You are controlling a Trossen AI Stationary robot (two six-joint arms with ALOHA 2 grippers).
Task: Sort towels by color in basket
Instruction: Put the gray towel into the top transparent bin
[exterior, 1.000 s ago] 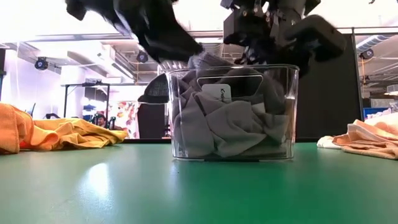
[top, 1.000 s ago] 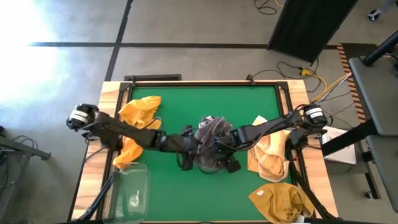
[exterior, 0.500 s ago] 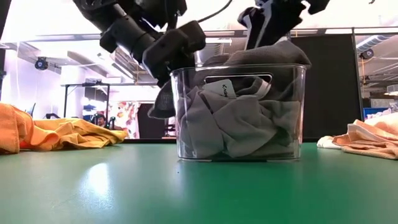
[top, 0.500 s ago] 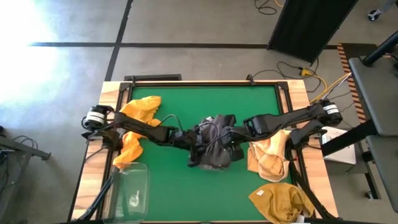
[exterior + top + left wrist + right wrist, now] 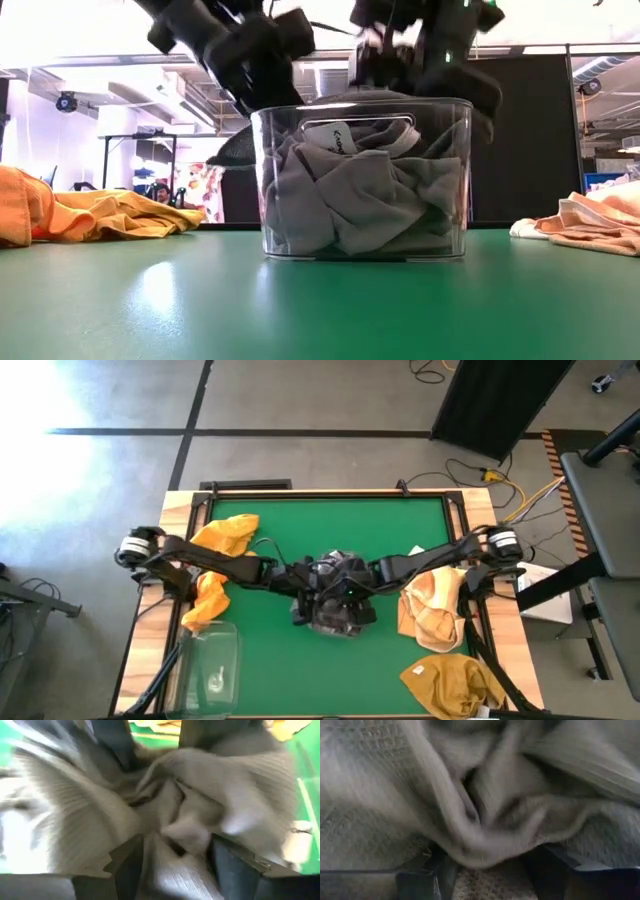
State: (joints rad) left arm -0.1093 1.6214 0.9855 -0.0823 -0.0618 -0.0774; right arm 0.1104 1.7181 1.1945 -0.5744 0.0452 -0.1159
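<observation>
From up top I see both arms meeting at frame centre, left gripper (image 5: pixel 305 582) and right gripper (image 5: pixel 362 582) over the clear basket (image 5: pixel 335 622) stuffed with grey towels (image 5: pixel 333 575). Low view: basket dead centre, orange towels (image 5: pixel 90 215) at left. Wrist views: both jaws spread open, pushed into grey cloth.

Both arms reaching inward, left pincer (image 5: pixel 308 582) and right pincer (image 5: pixel 355 586) meeting mid-table, fingers spread

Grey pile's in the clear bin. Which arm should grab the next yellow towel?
Either, marginally right. Both grippers, left and right, sit over the clear bin with jaws spread among grey towels. Two yellow towels lie on the right, close to that arm; the left pile is comparable.
</observation>
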